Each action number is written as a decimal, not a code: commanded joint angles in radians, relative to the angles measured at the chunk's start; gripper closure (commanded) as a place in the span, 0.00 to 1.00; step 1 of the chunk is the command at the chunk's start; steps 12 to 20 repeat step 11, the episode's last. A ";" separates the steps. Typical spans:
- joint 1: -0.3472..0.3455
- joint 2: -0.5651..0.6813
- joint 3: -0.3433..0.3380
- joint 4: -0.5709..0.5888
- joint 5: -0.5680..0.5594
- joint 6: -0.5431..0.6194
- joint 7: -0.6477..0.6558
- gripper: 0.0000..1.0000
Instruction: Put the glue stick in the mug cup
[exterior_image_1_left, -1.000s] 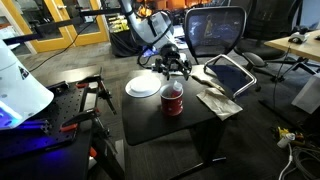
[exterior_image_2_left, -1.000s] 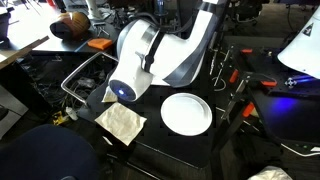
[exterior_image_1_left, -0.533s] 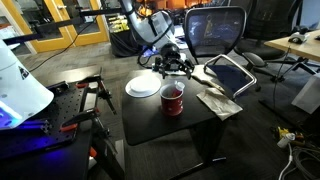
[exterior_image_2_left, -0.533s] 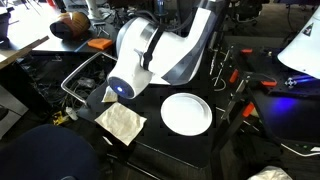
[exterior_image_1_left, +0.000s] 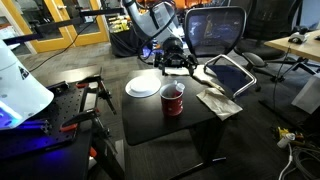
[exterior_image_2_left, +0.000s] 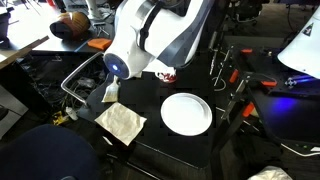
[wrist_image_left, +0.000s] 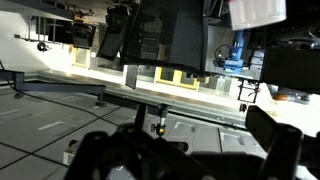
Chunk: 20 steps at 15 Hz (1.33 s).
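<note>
The red mug cup (exterior_image_1_left: 172, 99) stands near the middle of the dark table (exterior_image_1_left: 190, 125), white inside showing. In an exterior view only its lower part peeks out behind the arm. My gripper (exterior_image_1_left: 172, 62) hangs above the table's far edge, behind and above the mug. In the wrist view the dark fingers (wrist_image_left: 190, 160) fill the bottom edge, and the camera looks out across the room. The glue stick stands in the mug, and I cannot tell whether the jaws hold anything.
A white round plate (exterior_image_1_left: 143, 86) (exterior_image_2_left: 186, 113) lies beside the mug. A crumpled tan paper sheet (exterior_image_1_left: 215, 100) (exterior_image_2_left: 120, 121) lies at the table's corner, with a paintbrush (exterior_image_1_left: 228, 73) beyond it. An office chair (exterior_image_1_left: 215, 30) stands behind the table.
The arm has lifted and swung: the gripper is higher above the table's far edge than a second ago. The mug's lower part now shows behind the arm. Plate and mug have not moved.
</note>
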 joint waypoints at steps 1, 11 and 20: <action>-0.032 -0.122 0.016 -0.103 0.026 0.007 -0.005 0.00; -0.031 -0.197 0.012 -0.145 0.038 -0.006 0.001 0.00; -0.031 -0.197 0.012 -0.145 0.038 -0.006 0.001 0.00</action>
